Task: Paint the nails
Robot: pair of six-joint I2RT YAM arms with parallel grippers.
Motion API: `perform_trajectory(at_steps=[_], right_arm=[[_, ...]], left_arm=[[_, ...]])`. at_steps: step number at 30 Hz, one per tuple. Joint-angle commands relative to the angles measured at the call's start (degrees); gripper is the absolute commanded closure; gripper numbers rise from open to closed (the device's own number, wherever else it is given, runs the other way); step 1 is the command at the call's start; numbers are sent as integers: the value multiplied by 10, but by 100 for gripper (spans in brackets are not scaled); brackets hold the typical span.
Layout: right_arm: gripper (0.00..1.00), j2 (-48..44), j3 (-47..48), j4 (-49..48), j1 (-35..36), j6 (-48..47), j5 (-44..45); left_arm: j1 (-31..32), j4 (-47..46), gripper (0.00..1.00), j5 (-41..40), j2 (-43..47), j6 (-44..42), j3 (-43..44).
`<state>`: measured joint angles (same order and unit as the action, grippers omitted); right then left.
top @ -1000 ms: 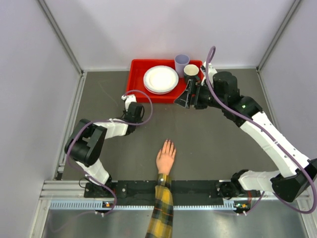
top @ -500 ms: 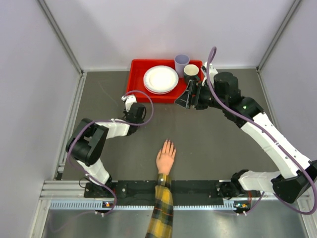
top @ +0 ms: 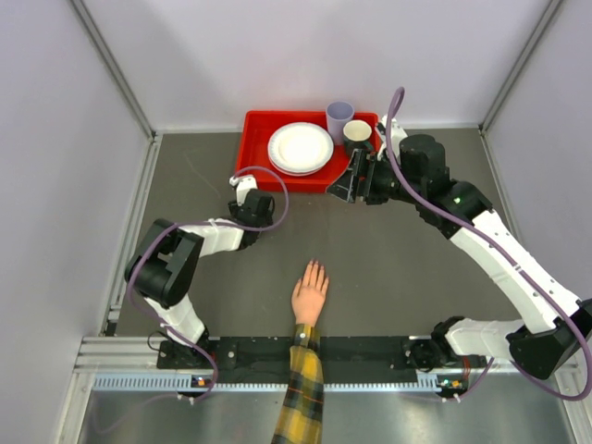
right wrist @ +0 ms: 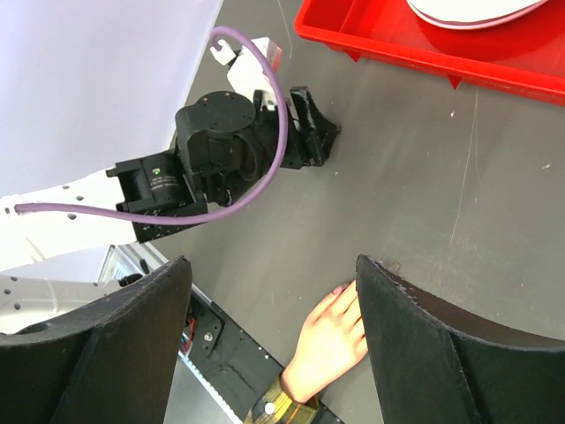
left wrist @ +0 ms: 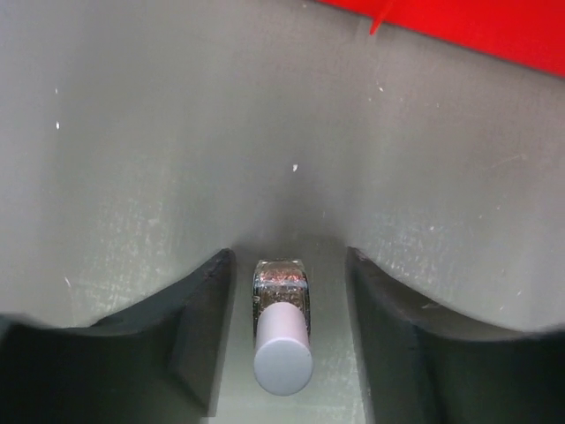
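Nearest to the arm bases, the hand [top: 310, 296] in its plaid sleeve [top: 301, 398] lies flat on the table [top: 398, 259]. The nails [top: 315, 266] point away and look red. Further out, the left pincer [left wrist: 289, 256] stands apart around a small bottle [left wrist: 281, 287] without touching it, and the pale cap [left wrist: 282, 362] is on. Beyond, the right pincer [right wrist: 274, 261] is wide apart and holds nothing, near the red tray [top: 259, 153]. I judge that the painting is done: the bottle is closed and has just been let go.
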<state>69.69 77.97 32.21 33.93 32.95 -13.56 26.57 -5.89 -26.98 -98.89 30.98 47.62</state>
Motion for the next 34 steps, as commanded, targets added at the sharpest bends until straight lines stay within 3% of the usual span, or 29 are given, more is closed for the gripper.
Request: perform_trajectory(at_steps=[1,2,3,6,16,22,23,27,29,34], right_arm=[[26,-18,-2,-23,-3,-10,0],[26,-18,-2,-22,-3,-11,0],[26,-18,-3,-22,-4,-12,0],[26,-18,-5,-22,-3,-13,-1],[25,-31,6,7,-4,-46,47],[22,-86,17,59,-3,-119,168],[17,-109,23,65,-3,-134,203],[11,-163,63,94,-3,-170,273],[2,-186,84,95,-4,-187,307],[1,-221,158,137,-4,-216,372]], left_arm=[[0,51,30,20,8,0,-5],[0,54,26,22,14,-3,-4],[0,56,14,27,26,-8,-2],[1,91,1,40,60,-27,13],[0,217,1,119,258,-109,138],[-1,242,1,214,394,-211,238],[-1,241,1,215,417,-220,251],[0,235,1,220,456,-250,306],[0,230,1,228,469,-258,331],[-1,212,1,254,477,-272,364]])
